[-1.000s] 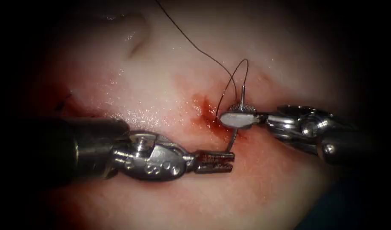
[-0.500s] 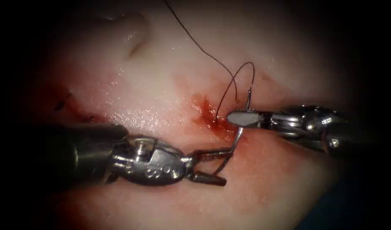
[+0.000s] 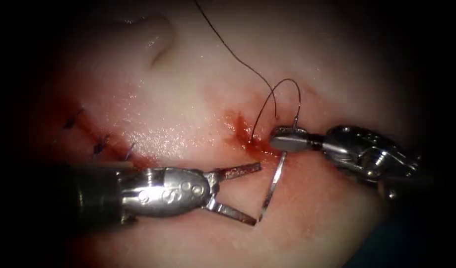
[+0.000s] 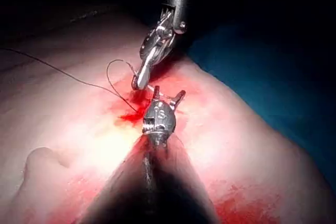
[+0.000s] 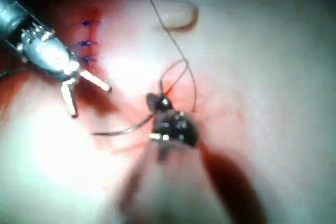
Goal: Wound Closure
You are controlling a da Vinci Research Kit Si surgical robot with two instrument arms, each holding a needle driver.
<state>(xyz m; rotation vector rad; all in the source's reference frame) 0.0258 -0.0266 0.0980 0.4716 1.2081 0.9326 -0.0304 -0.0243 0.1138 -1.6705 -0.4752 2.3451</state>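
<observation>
Left of the endoscope frame: stitches (image 3: 101, 144) already sit along the closed part of the cut (image 3: 240, 131) on the tissue (image 3: 178, 99). Lower left, the left hand (image 3: 252, 193) is spread wide, jaws apart, holding nothing, its lower jaw tip just beside the needle's free point. Centre: the needle (image 3: 272, 186) hangs free of the tissue, slanting down and left from the right hand. Red fluid (image 3: 237, 129) pools at the open cut just above. Thread (image 3: 237, 54) runs from the top edge down, loops near the needle's tail end. Right of centre, the right hand (image 3: 282, 141) is clamped on the needle near its tail end.
</observation>
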